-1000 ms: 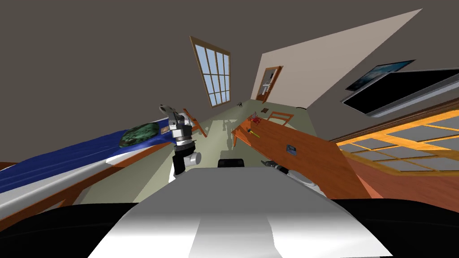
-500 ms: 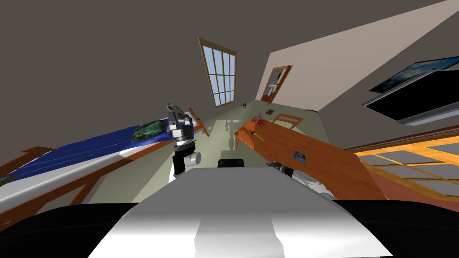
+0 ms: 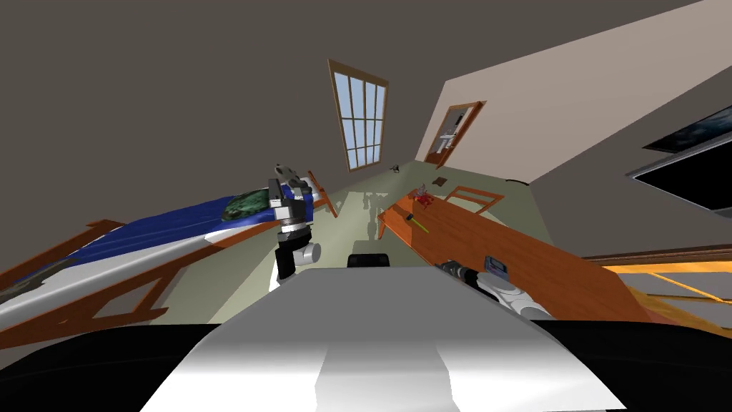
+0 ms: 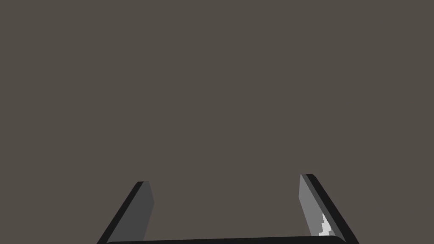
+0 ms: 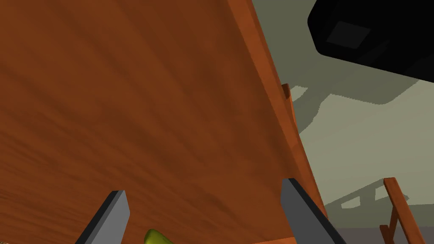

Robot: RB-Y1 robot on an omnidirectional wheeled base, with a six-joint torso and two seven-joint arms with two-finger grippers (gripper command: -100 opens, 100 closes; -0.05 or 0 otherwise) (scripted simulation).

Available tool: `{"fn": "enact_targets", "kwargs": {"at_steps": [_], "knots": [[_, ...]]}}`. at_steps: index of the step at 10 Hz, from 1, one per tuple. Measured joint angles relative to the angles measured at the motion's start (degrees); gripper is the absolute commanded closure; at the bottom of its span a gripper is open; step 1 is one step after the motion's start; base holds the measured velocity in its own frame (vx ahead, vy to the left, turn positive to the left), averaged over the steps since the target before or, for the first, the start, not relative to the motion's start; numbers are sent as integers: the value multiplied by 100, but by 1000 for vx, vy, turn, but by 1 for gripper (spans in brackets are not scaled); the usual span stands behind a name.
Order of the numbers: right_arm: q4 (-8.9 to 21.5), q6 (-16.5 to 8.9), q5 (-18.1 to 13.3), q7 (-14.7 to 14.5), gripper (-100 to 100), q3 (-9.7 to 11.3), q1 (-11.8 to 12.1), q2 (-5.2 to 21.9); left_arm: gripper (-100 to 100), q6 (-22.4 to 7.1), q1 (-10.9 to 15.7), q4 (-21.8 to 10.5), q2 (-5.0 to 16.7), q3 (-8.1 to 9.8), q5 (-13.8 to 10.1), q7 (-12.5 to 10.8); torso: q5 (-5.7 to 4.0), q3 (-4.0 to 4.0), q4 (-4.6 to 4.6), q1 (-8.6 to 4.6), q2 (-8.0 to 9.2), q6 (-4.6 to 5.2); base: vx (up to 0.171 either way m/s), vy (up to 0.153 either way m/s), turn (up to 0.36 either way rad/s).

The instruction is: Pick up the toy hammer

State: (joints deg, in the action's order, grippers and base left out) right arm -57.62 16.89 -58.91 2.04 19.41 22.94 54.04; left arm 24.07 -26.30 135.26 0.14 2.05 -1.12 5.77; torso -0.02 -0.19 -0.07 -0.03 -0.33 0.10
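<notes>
The toy hammer (image 3: 417, 221), yellow-handled with a dark head, lies on the long brown wooden table (image 3: 457, 236) near its far end. My right gripper (image 3: 443, 266) hovers low over the table's near part, well short of the hammer. In the right wrist view this gripper (image 5: 203, 186) is open over the tabletop (image 5: 127, 106), and a yellow-green tip (image 5: 156, 237), perhaps the hammer's handle, peeks out close to the gripper's body. My left gripper (image 3: 286, 172) is raised in front of the bed, and in the left wrist view it (image 4: 224, 180) stands open with nothing in it.
A red toy (image 3: 423, 199) lies at the table's far end and a small blue-grey box (image 3: 495, 267) near my right arm. A wooden chair (image 3: 475, 197) stands behind the table. To my left stands a bed (image 3: 143, 232) with a blue cover and green pillow (image 3: 246, 204).
The whole head view has shifted, so I have turned or moved: bed, table and window slid across the picture. The hammer now shows a little nearer. Both grippers stay open.
</notes>
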Motion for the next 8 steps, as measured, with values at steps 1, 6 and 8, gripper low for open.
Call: {"fn": "enact_targets", "kwargs": {"at_steps": [1, 6, 8], "knots": [[418, 159, -57, -216, -100, -108, -152, -75, 0, 0, 1, 0, 0, -1, 0, 0, 1, -2, 1, 4, -6, -8, 82, 5, 147], [602, 28, -400, 123, -100, 223, -258, 443, 0, 0, -1, 0, 0, 0, 0, 0, 0, -20, -8, -1, -35, -2, 104, -6, 121], [883, 141, -447, -20, -100, 175, -341, 451, 0, 0, 0, 0, 0, 0, 0, 0, 2, -3, 0, 8, -8, -5, 113, 7, 226]]}}
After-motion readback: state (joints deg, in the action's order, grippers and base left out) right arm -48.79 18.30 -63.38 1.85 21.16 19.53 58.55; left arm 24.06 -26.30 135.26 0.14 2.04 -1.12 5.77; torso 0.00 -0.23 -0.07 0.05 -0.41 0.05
